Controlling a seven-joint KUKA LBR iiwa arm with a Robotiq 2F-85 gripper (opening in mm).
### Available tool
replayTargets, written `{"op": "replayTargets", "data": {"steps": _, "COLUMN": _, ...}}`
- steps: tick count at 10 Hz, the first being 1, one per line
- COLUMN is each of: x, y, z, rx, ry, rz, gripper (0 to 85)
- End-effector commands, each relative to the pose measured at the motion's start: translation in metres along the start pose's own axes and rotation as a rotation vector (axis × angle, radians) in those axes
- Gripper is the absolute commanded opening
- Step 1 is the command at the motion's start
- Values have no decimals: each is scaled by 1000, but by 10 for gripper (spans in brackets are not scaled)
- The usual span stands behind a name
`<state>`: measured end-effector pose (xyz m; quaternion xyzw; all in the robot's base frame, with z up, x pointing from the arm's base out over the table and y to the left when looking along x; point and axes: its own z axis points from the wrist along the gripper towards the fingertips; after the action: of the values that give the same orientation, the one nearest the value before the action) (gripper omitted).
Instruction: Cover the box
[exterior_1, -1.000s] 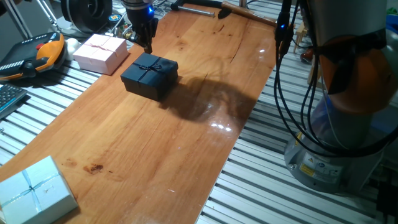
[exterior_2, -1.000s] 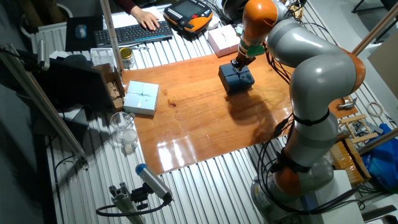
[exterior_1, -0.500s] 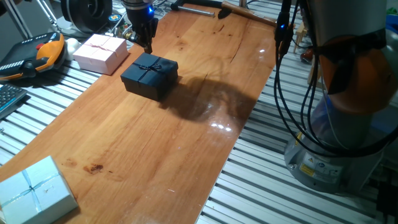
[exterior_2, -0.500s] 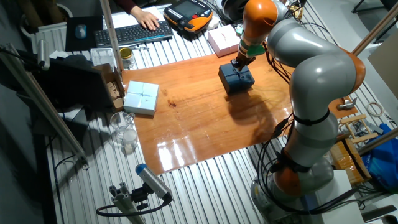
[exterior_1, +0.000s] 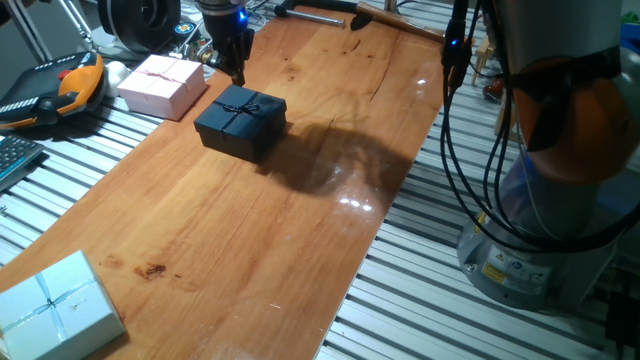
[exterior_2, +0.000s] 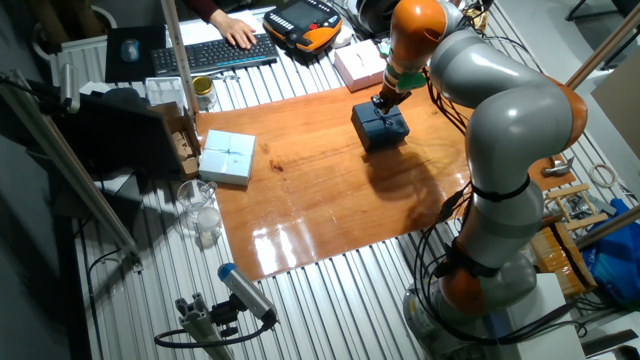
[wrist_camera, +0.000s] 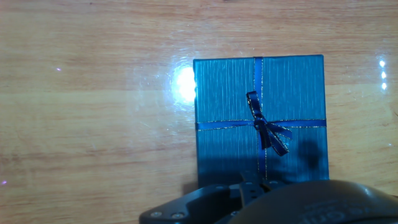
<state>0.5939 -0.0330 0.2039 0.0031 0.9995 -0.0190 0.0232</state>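
Note:
The box stands on the wooden table at its far left, closed under a dark blue-black lid tied with a thin ribbon and bow. From the hand view, the lid of the box fills the right half, bow near its middle. My gripper hangs well above the box's far edge, its fingers drawn together to one narrow tip with nothing between them. In the other fixed view the gripper sits right over the box. Only the gripper's dark body shows at the bottom of the hand view.
A pink ribboned box lies left of the box, off the wood. A pale blue ribboned box sits at the near left corner. A teach pendant and a keyboard with a person's hand lie beyond. The robot base stands on the right.

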Motion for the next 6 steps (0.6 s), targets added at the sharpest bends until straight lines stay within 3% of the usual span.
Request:
{"op": "replayTargets", "data": {"steps": 1, "x": 0, "y": 0, "z": 0, "rx": 0, "ry": 0, "rz": 0, "gripper": 0}}
{"op": "replayTargets", "data": {"steps": 6, "x": -1, "y": 0, "z": 1, "rx": 0, "ry": 0, "rz": -2, "gripper": 0}}
